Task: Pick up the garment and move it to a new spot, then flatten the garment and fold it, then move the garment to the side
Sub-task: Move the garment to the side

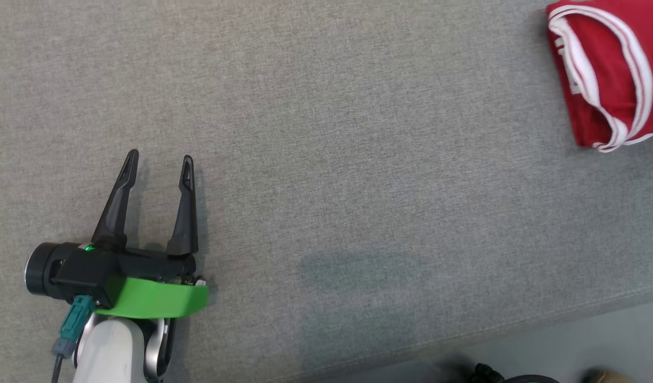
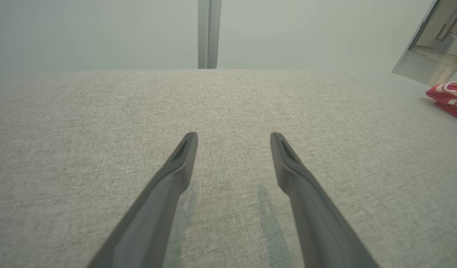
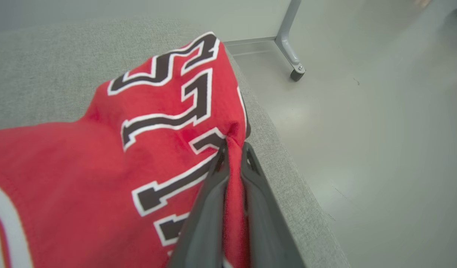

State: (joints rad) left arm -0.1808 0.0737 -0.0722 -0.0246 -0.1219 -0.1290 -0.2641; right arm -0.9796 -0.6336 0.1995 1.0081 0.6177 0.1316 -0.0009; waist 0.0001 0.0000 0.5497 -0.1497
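The garment [image 1: 605, 69] is a red jersey with white trim, folded into a compact bundle at the far right of the grey cushioned surface [image 1: 326, 133]. Its black, white-edged lettering shows on the garment [image 3: 113, 160] in the right wrist view. There my right gripper [image 3: 234, 149] is shut on a pinch of the red cloth at the bundle's edge, close to the surface's rim. My left gripper [image 1: 158, 159] hovers open over bare fabric at the lower left, nothing between its fingers. Over there the garment [image 2: 450, 97] is a small red shape far off to the right.
The surface's front edge [image 1: 518, 330] runs across the lower right, with pale floor beyond it. A grey wheeled leg [image 3: 289, 44] stands on the floor past the surface's end. A metal post [image 2: 208, 33] rises behind the far edge.
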